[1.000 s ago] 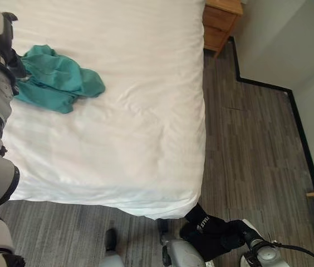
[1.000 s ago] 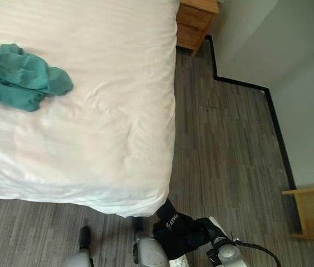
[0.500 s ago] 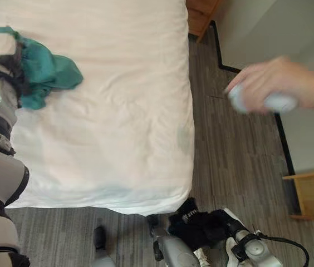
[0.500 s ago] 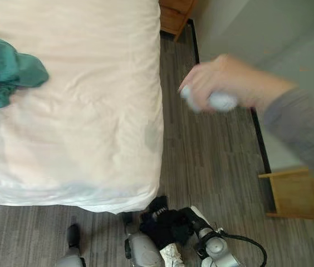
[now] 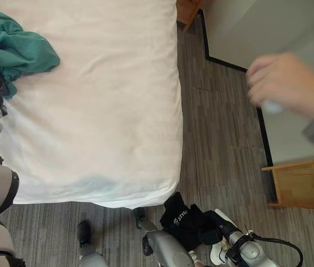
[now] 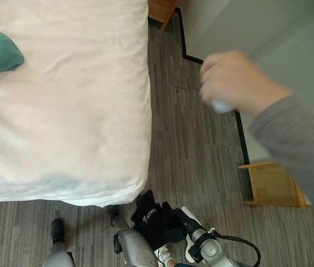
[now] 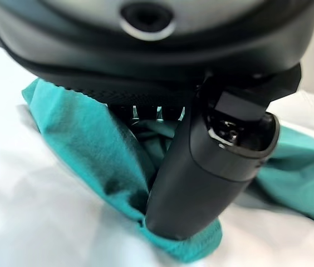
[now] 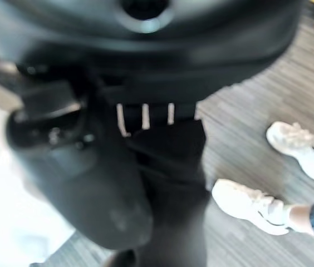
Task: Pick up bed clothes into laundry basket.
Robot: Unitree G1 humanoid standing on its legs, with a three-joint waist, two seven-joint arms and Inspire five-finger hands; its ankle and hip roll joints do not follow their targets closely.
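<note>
White bedding covers the bed [image 5: 101,100], which fills the left part of both eye views, with grey wood-look floor [image 5: 224,144] along its right side and foot.

At the far left of the left eye view the left arm reaches up over the bed. Its left hand [image 7: 201,167] shows in the left wrist view, thumb pressed down into the green cloth [image 5: 18,47] and the fingers still spread over the folds behind it, and the hand is only starting to close on the cloth. The cloth lies bunched on the bedding, in the far corner of the eye views.

The right hand [image 5: 187,225] hangs low off the foot corner of the bed, over the floor. In the right wrist view its dark thumb and fingers fold in together and black cloth is pinched between them.

A person's hand [image 6: 229,80] reaches in from the right with a small pale object in it, a grey sleeve [image 6: 296,139] behind it. White shoes [image 8: 257,206] stand on the floor in the right wrist view. A wooden nightstand [image 6: 160,10] stands at the bed's far corner, and another wooden piece [image 5: 296,183] by the wall.
</note>
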